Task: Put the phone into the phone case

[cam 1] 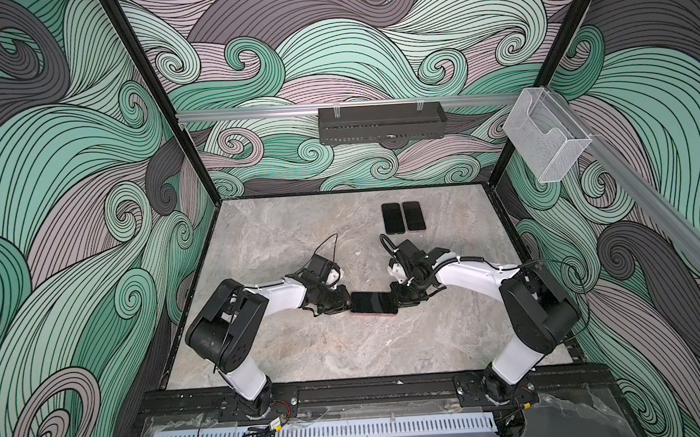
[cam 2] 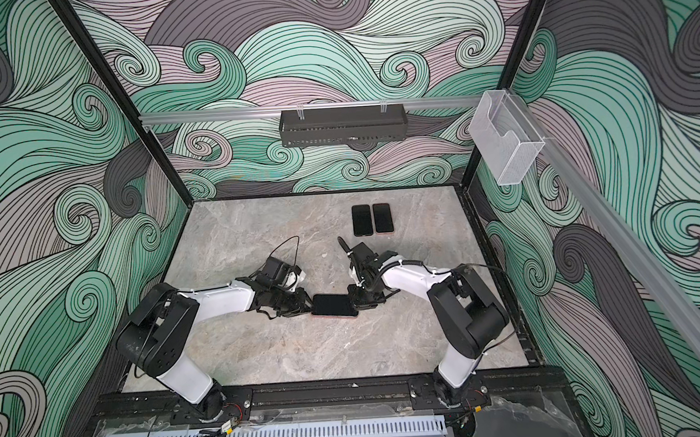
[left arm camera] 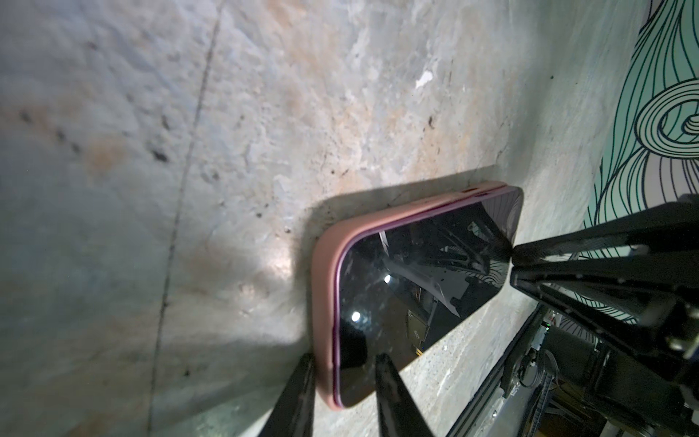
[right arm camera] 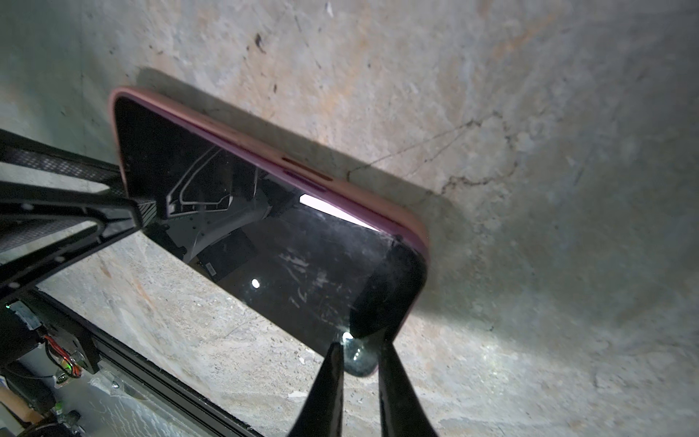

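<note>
Marble tabletop (cam 1: 282, 232) (three phones (cam 1: 402, 217) on it)

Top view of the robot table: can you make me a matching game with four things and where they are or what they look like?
Things:
1. phone case
2. two spare phones
3. clear box
4. black tray

Clues:
A. hangs on the rail along the back wall
B. lie side by side at the far part of the table
C. pink, around the edge of the phone
D. see-through, fixed to the rail on the right

Pairs: 1-C, 2-B, 3-D, 4-A
</note>
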